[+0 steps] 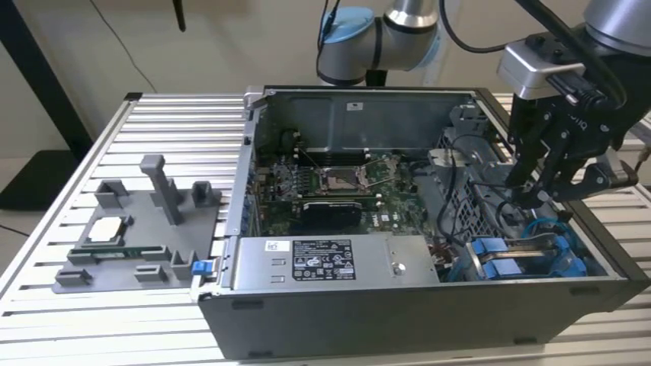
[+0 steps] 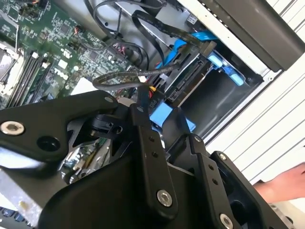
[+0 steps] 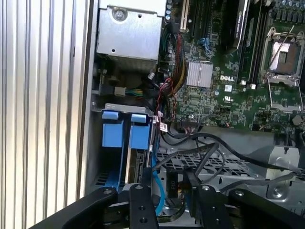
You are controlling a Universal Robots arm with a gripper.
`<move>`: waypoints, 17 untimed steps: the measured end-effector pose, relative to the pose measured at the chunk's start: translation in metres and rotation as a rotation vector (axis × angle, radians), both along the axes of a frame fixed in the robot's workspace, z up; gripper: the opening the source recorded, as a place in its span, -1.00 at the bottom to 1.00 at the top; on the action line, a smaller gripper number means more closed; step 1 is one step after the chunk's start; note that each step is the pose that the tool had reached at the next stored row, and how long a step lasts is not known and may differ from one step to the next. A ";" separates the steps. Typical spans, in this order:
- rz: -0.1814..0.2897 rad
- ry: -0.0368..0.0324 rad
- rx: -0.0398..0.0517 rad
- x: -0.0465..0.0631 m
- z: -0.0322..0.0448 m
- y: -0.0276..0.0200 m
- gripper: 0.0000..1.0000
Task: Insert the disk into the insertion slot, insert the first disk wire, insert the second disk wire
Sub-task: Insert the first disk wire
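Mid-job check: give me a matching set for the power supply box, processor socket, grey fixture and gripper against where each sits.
1 power supply box
2 processor socket
3 grey fixture
4 gripper

A on the slatted table
B over the drive bay
C on the motherboard
D along the case's near wall

Pairs: 1-D, 2-C, 3-A, 4-B

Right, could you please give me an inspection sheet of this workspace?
Surface: slatted metal table, open computer case on it.
Job's things: disk in blue caddy appears seated in the insertion slot.
Clutter: grey fixture holding a processor and memory stick.
Grippers: tool above the case, over the bay.
Cables: black cables loop across the bay; one blue cable.
Surroundings: a hand beside the table.
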State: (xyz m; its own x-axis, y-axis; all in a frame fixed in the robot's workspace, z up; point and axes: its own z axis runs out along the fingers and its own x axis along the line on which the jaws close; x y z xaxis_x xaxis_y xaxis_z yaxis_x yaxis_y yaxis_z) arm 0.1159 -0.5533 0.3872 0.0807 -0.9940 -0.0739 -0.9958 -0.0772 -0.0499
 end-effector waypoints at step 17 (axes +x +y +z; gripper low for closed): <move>0.000 -0.0113 0.0159 0.000 -0.0029 0.0000 1.00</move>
State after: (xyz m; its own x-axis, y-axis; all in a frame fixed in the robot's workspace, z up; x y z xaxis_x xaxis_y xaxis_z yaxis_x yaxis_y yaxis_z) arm 0.1154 -0.5533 0.3843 0.0816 -0.9927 -0.0888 -0.9951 -0.0763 -0.0623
